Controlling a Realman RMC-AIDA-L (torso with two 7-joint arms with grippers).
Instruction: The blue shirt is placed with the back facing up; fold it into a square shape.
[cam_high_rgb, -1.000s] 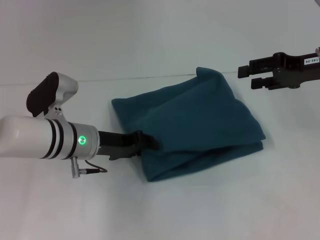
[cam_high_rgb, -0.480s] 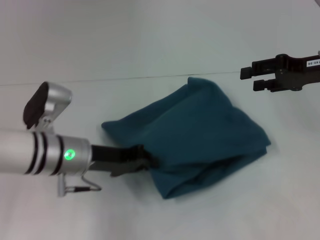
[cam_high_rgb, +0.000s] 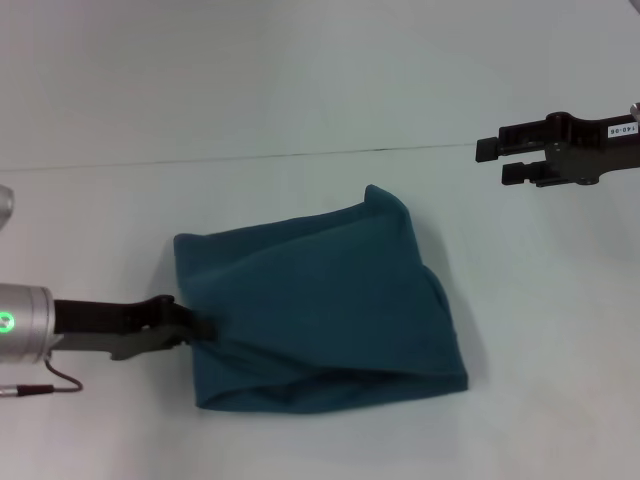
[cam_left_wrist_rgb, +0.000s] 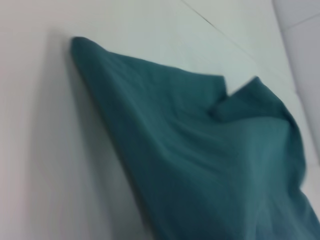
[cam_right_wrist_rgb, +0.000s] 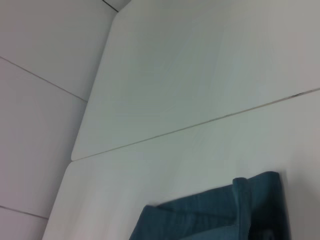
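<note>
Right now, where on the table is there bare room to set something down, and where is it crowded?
The table is bare beyond the seam line, below the right gripper down to the near edge, and along the front under the shirt. It is crowded only at the shirt's left edge, where the left gripper pinches it.

The shirt (cam_high_rgb: 315, 310) lies folded on the bench (cam_high_rgb: 300, 90), in its middle and toward the near edge, one corner poking up on the far side. The left end effector (cam_high_rgb: 195, 325) reaches in low from the left edge and meets the shirt's left side, its fingers closed on the fabric there. The right end effector (cam_high_rgb: 490, 160) hangs toward the right edge, behind and right of the shirt, well apart from it, jaws parted. A seam (cam_high_rgb: 250, 157) crosses the bench behind the shirt.
</note>
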